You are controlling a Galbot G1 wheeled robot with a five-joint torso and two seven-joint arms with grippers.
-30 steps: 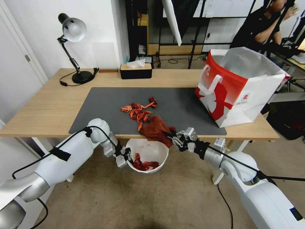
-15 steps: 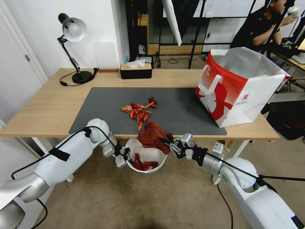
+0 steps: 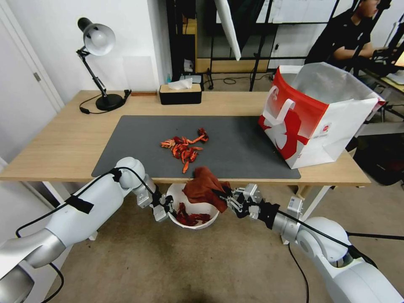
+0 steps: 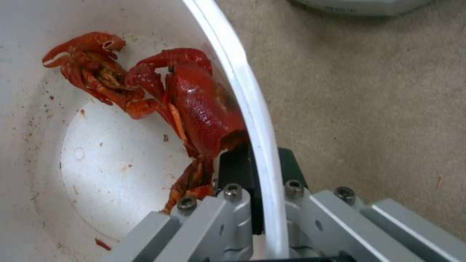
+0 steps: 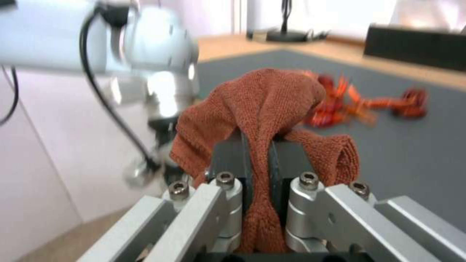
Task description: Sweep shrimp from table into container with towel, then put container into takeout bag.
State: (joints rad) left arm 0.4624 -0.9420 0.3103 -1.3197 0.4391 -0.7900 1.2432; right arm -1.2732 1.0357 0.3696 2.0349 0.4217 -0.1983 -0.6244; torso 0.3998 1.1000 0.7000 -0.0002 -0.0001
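Rust-red terry towel (image 3: 204, 187) is pinched in your right gripper (image 5: 260, 160); the wrist view shows both pads closed on a fold of it. In the head view the cloth hangs at the table's (image 3: 63, 143) near edge, over the 1 o'clock side of the white plastic container (image 3: 192, 206).

Left gripper (image 4: 260, 171) is clamped on the container's rim, one finger inside and one outside. You hold the bowl below the table edge, at roughly 6 o'clock from the shrimp pile. A few red shrimp (image 4: 194, 105) lie inside it, against the wall next to the inner finger.

The larger batch of shrimp (image 3: 184, 148) sits on the grey mat (image 3: 235, 143), at 12 o'clock from the towel. The sweep looks part done. Takeout bag (image 3: 313, 113) stands open at 2 o'clock, well apart.

Risks, as judged:
- One-point rim grip: added load or a towel drag on the rim could tip the container and spill onto the carpet (image 3: 189, 261).
- The hanging cloth may catch on the container's rim.
- Shrimp swept wide of the bowl mouth would fall to the floor.
- Thin legs could snag in the terry loops.
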